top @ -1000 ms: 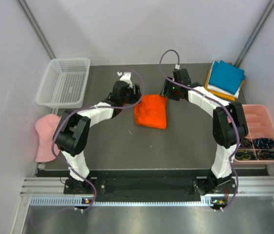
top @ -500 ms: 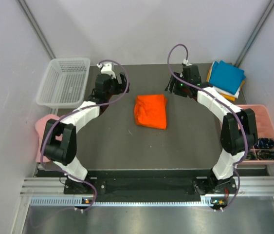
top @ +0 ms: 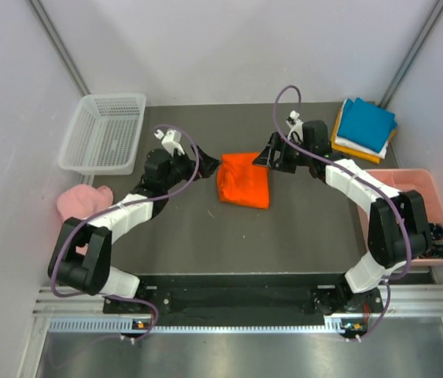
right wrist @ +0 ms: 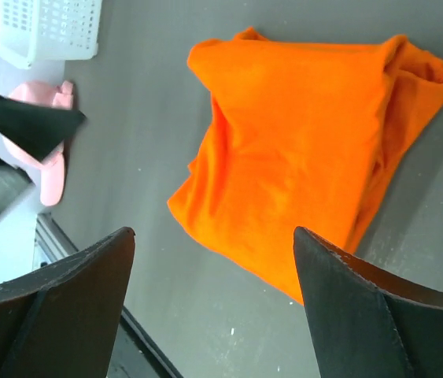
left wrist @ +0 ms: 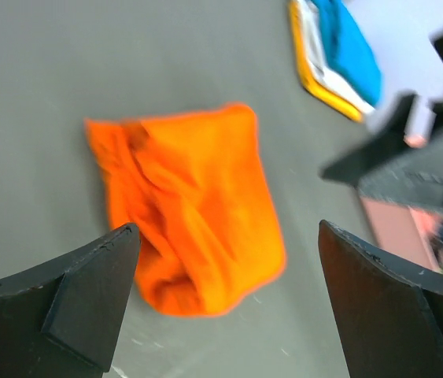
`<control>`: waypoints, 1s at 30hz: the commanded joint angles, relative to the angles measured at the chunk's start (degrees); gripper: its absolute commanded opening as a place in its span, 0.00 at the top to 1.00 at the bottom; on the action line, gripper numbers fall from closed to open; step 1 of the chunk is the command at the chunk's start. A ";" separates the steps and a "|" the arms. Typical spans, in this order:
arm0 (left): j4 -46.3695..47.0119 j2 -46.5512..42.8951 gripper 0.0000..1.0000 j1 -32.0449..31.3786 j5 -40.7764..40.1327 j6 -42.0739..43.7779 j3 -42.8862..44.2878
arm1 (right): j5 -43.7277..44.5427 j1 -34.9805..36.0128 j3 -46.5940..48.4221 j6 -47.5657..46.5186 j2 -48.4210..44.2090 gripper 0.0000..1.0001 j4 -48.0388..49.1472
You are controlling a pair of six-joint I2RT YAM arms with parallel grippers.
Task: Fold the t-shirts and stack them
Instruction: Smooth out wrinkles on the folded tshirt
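Note:
The orange t-shirt (top: 244, 179) lies folded in a rough rectangle on the dark table, mid-back. It shows in the left wrist view (left wrist: 190, 201) and the right wrist view (right wrist: 308, 150) too. My left gripper (top: 208, 165) is open and empty, just left of the shirt's far-left corner. My right gripper (top: 265, 157) is open and empty, just beyond its far-right corner. A folded stack with the teal blue t-shirt (top: 367, 124) on top, white and amber yellow beneath, sits at the back right.
A white mesh basket (top: 105, 132) stands at the back left. The pale pink cap (top: 79, 201) lies at the left edge. A pink tray (top: 410, 206) with small dark items is at the right edge.
Both grippers drew away from the orange shirt, then came back toward its far corners. The left arm now reaches nearer the shirt. The shirt has stayed in place.

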 commanded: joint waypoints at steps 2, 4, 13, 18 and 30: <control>13.70 -0.22 0.01 -4.43 8.78 -9.09 -2.75 | -0.45 0.46 -1.60 1.27 -3.87 0.18 3.27; 15.54 1.27 0.01 -6.10 10.01 -9.44 -2.13 | 2.19 0.55 -2.04 0.84 -5.28 0.18 1.08; 21.51 12.87 0.01 -14.11 11.15 -10.76 4.02 | 17.12 -0.33 -4.68 -0.57 -12.91 0.18 -7.80; 23.81 19.37 0.01 -14.29 10.98 -10.50 4.46 | 20.92 -0.77 -4.50 -1.54 -14.95 0.18 -11.23; 37.59 30.44 0.01 -13.94 10.45 -14.80 -6.42 | 20.66 -0.77 -4.42 -1.28 -12.05 0.18 -10.79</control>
